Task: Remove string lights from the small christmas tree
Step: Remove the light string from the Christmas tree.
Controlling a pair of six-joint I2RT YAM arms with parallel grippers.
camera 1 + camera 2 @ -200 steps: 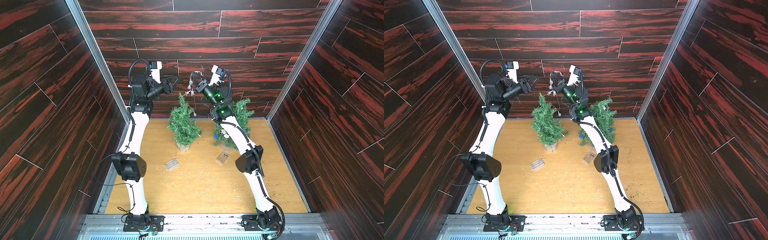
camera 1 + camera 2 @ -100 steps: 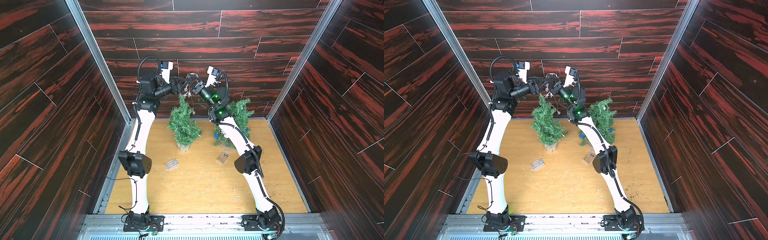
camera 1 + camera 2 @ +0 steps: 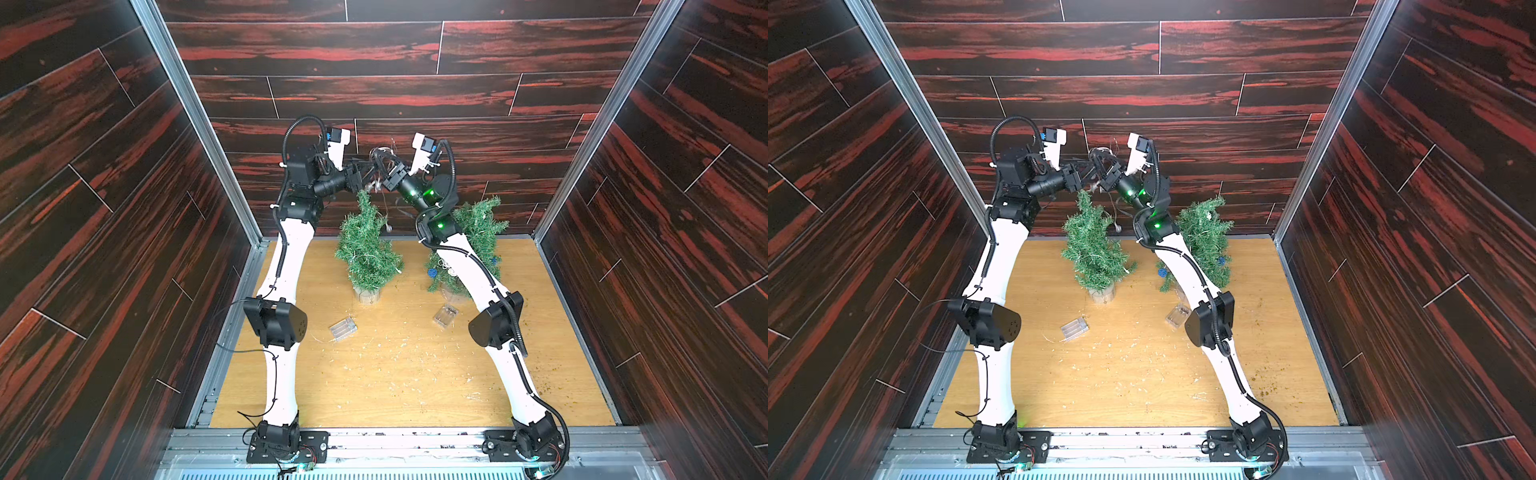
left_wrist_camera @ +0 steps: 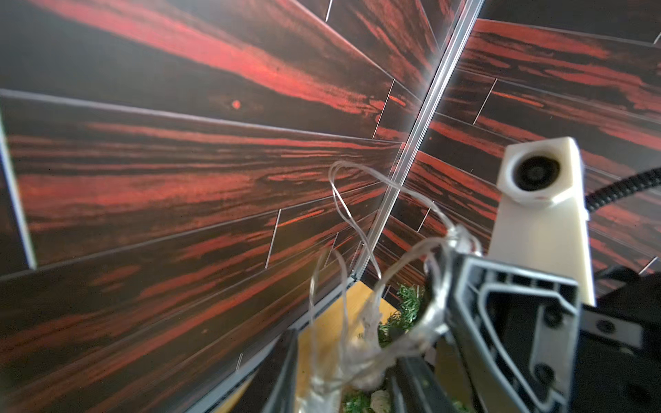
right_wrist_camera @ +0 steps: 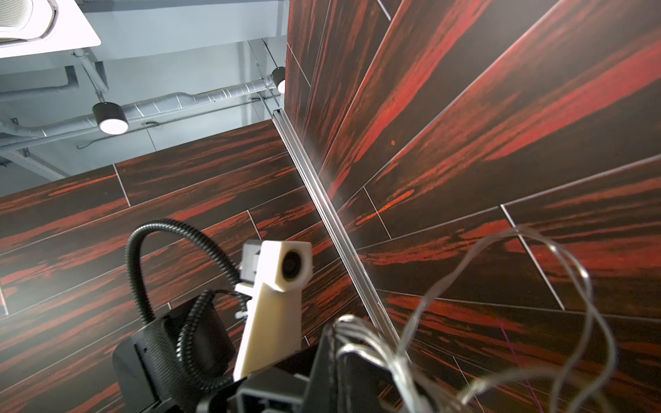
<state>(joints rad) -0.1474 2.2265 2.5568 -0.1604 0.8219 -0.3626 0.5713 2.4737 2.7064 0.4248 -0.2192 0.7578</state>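
High above the left small christmas tree (image 3: 366,249) (image 3: 1094,253), my right gripper (image 3: 380,160) (image 5: 338,343) is shut on a bunch of the pale string lights (image 3: 385,154) (image 3: 1102,153) (image 5: 536,286). Loops stick up from it, and one strand hangs down to the tree. My left gripper (image 3: 366,171) (image 4: 347,347) meets it from the left, jaws apart with the strands (image 4: 357,321) between them. A second tree (image 3: 478,237) behind the right arm carries blue balls (image 3: 432,273). Two clear battery boxes (image 3: 343,328) (image 3: 445,316) lie on the table.
The wooden table (image 3: 395,374) is strewn with pale scraps and green needles. Dark red-streaked walls enclose it on three sides, with metal corner posts (image 3: 199,124) at the back. Both arms arch up from the front rail (image 3: 395,440).
My left arm has swung right and reached the right gripper's bunch of strands. Its jaws have narrowed around them. The right gripper has shifted slightly left, still holding.
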